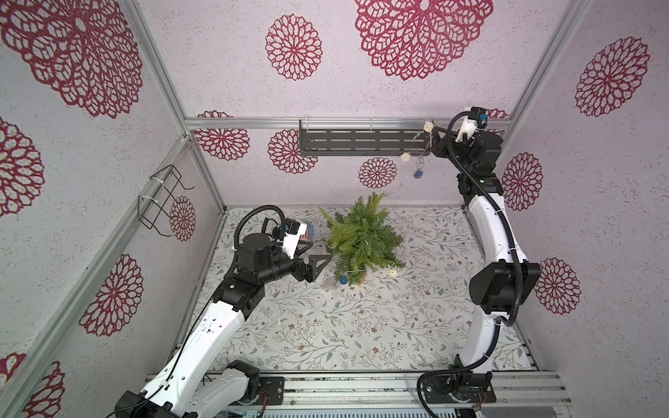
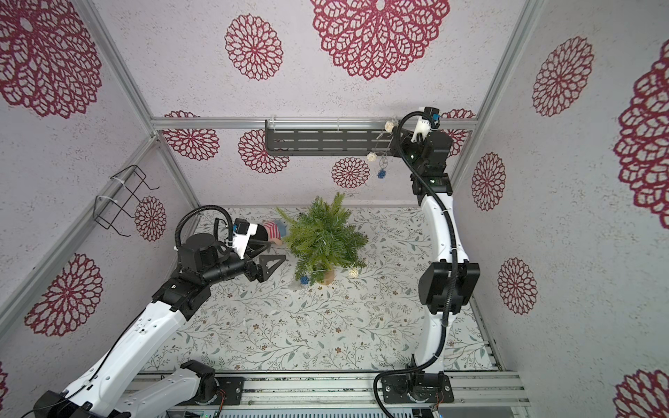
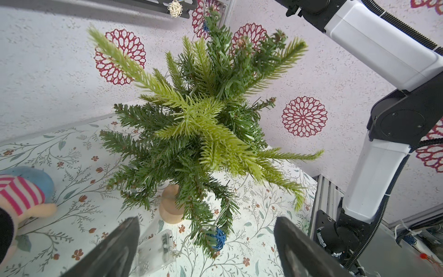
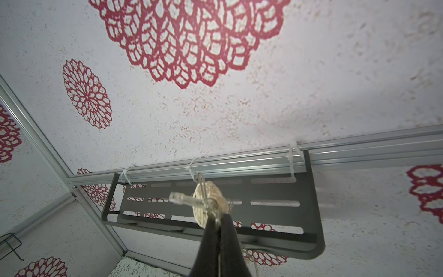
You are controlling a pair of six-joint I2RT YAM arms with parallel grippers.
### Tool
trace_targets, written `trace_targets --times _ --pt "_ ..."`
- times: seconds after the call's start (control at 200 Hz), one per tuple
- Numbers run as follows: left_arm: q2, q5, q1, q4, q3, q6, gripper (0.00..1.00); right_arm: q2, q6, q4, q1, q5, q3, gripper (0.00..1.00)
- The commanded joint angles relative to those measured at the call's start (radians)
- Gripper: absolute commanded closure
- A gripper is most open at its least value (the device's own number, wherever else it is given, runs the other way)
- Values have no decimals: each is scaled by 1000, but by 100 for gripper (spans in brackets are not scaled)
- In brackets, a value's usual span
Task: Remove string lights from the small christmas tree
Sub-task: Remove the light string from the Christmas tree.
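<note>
The small christmas tree (image 1: 364, 239) (image 2: 322, 239) (image 3: 203, 124) stands upright on its tan base (image 3: 171, 206) at the back of the table. My right gripper (image 1: 437, 132) (image 2: 394, 131) (image 4: 217, 215) is raised high by the wall shelf, shut on the string lights' wire beside a cream ball (image 4: 208, 203). More balls (image 1: 405, 156) dangle below it. A blue ball (image 3: 219, 236) (image 1: 343, 279) hangs in the tree's lowest branches, and the clear battery box (image 3: 155, 249) lies on the table. My left gripper (image 1: 318, 253) (image 3: 207, 223) is open, empty, just left of the tree.
A dark slotted shelf (image 1: 362, 143) hangs on the back wall, right by the raised gripper. A wire basket (image 1: 163, 202) is fixed to the left wall. A striped plush toy (image 2: 275, 229) (image 3: 21, 194) lies behind my left gripper. The right arm (image 1: 499, 231) stands along the right side.
</note>
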Motion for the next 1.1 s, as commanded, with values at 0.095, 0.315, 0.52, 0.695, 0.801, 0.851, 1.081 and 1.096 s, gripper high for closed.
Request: trace_targets --times 0.095,0.315,0.52,0.695,0.801,0.851,1.081,1.096 --pt "7 -12 -6 17 21 -9 8 17 17 150 -3 3 136 100" --pt "13 -19 -5 19 20 -8 8 52 21 208 -3 23 201 100" --pt "15 -19 -6 20 15 -13 8 57 16 253 -3 37 202 100" --pt "14 -22 -6 20 10 -11 8 47 -1 193 -3 60 199 100" --pt "18 -21 -5 25 12 -7 8 -9 -28 170 -6 86 91 100" --pt "20 -19 -6 23 15 -5 8 -50 -41 176 -7 114 12 100" --pt "14 -18 -6 7 16 3 8 -143 -56 185 -68 162 -183 100" --pt "13 -17 -6 6 16 4 8 -144 -55 181 -74 163 -180 100"
